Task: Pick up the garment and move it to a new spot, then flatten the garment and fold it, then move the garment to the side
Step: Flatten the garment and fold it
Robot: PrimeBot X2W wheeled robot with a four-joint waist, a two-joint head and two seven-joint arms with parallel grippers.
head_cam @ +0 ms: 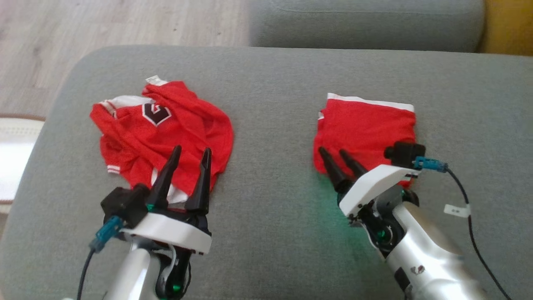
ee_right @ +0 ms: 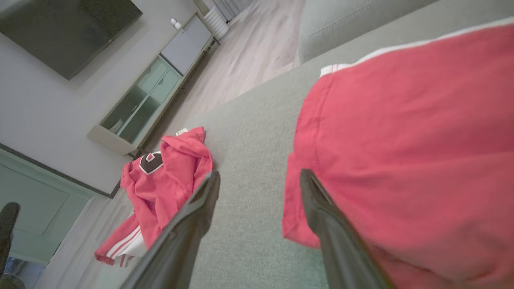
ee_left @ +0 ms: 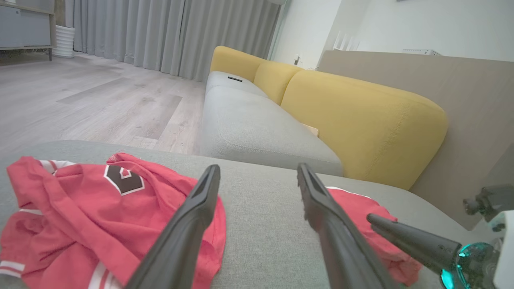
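A crumpled red jersey (head_cam: 137, 137) with white trim and a black number patch lies on the left of the grey cushion (head_cam: 270, 104). My left gripper (head_cam: 193, 150) hovers open over its near right edge, holding nothing. In the left wrist view the jersey (ee_left: 80, 208) is left of the open left gripper (ee_left: 258, 168). A neatly folded red garment (head_cam: 366, 125) with a white edge lies on the right. My right gripper (head_cam: 331, 151) stands open at its near left corner. In the right wrist view, that gripper (ee_right: 260, 174) has one finger over the folded garment (ee_right: 401, 140) and the other over bare cushion.
A second grey seat (head_cam: 366, 25) adjoins the cushion's far edge, with a yellow backrest (ee_left: 361, 112) to the right. Wooden floor (head_cam: 83, 25) lies beyond the far left, and a pale rug (head_cam: 12, 158) is off the left edge. A black cable (head_cam: 470, 225) trails from the right wrist.
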